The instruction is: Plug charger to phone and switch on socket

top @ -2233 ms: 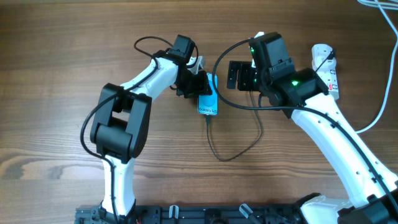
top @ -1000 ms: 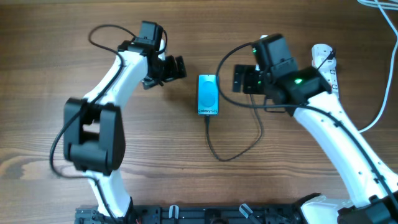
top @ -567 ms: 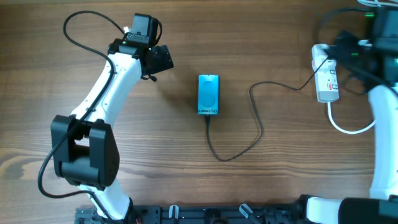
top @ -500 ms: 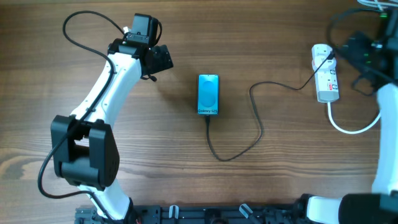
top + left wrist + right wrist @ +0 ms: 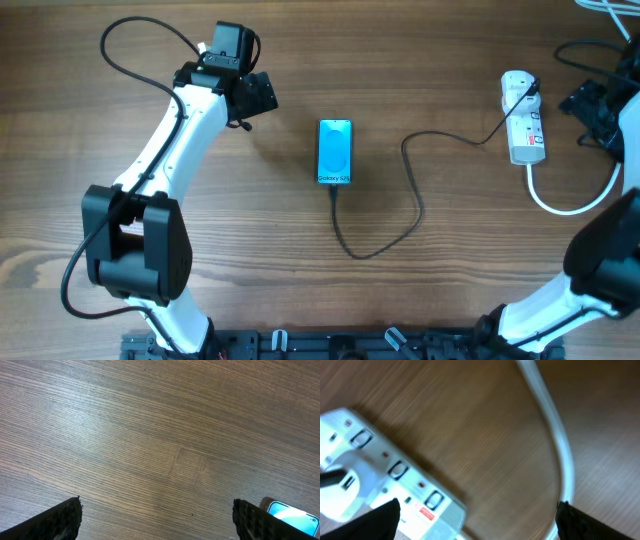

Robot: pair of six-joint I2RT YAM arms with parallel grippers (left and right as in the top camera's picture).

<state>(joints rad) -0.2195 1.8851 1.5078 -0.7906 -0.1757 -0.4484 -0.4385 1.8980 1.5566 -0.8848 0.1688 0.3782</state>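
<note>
Charger (image 5: 420,200) tip looks seated in the lower edge of the phone (image 5: 335,150), mid-table, so you're on the switch step. Socket (image 5: 524,120) lies far right. Right gripper (image 5: 590,105) is just beside it, jaws spread and empty. Left gripper (image 5: 257,96) is parked well left of the phone, jaws also spread. Next: press one right finger onto the rocker nearest the white adapter (image 5: 345,485). Which rocker feeds it, I can't tell.
</note>
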